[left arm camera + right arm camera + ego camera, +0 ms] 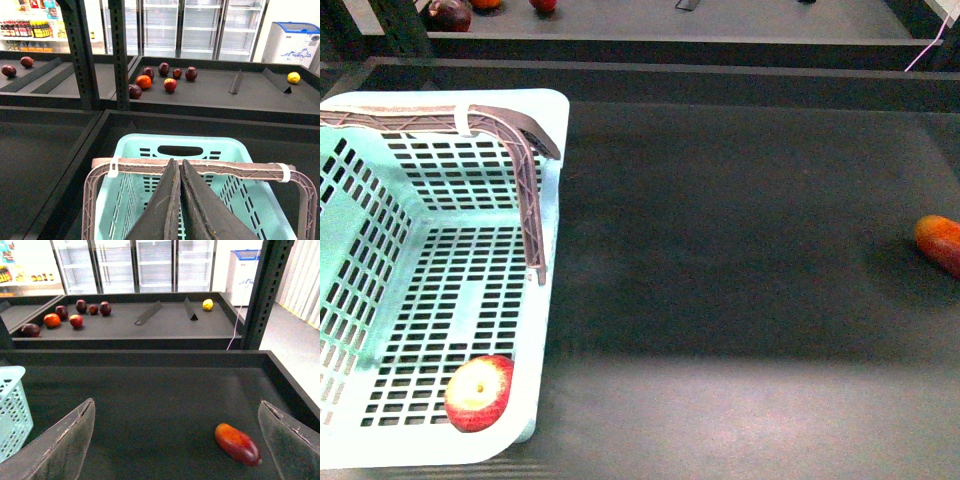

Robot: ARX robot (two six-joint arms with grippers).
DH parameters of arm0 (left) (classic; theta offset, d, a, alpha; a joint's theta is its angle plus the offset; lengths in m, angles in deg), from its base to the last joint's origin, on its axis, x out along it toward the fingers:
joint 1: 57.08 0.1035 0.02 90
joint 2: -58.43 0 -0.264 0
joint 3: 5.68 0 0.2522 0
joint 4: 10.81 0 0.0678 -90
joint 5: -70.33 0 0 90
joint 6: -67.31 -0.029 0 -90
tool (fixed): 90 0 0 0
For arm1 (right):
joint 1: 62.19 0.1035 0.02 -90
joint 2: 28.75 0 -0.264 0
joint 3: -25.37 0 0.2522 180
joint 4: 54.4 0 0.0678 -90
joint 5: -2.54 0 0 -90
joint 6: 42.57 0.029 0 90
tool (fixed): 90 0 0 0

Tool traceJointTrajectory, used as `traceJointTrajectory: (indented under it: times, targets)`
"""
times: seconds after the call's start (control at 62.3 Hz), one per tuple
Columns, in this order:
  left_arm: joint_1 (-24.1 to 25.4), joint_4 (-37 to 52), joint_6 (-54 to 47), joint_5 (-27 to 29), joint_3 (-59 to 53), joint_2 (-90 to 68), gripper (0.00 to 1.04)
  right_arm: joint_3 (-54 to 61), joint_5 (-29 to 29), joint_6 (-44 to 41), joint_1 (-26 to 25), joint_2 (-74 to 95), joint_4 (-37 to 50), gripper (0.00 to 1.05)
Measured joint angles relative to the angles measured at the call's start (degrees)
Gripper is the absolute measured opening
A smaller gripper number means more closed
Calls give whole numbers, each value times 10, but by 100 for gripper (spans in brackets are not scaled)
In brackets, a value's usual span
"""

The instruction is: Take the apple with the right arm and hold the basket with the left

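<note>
The pale aqua basket (552, 150) stands at the left of the dark tray, its brown ribbed handle (528, 190) raised across it from side to side. The red apple (478, 392) with a yellow patch lies inside it, in the near right corner. Neither arm shows in the front view. In the left wrist view my left gripper (177, 164) is shut, its tips together over the handle (225, 169), above the basket (131, 145); nothing shows between the fingers. In the right wrist view my right gripper (175, 402) is open wide and empty over the dark floor, with the basket's corner (12, 407) to one side.
An elongated orange-red fruit (940, 243) lies at the tray's right edge and shows between the right fingers (237, 443). A back tray holds several red and purple fruits (170, 84), a yellow one (293, 77) and dark dividers. A black upright post (82, 55) stands behind the basket.
</note>
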Motion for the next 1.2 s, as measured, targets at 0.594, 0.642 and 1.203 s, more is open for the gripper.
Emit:
traceJointTrajectory:
  times: [0.594,0.642,1.203]
  targets:
    - [0,-153,0,0,0,158,3,0,0,0,0,0,0,96]
    - [0,-160,0,0,0,166,3,0,0,0,0,0,0,96]
    - [0,-285,0,0,0,288,3,0,0,0,0,0,0,96]
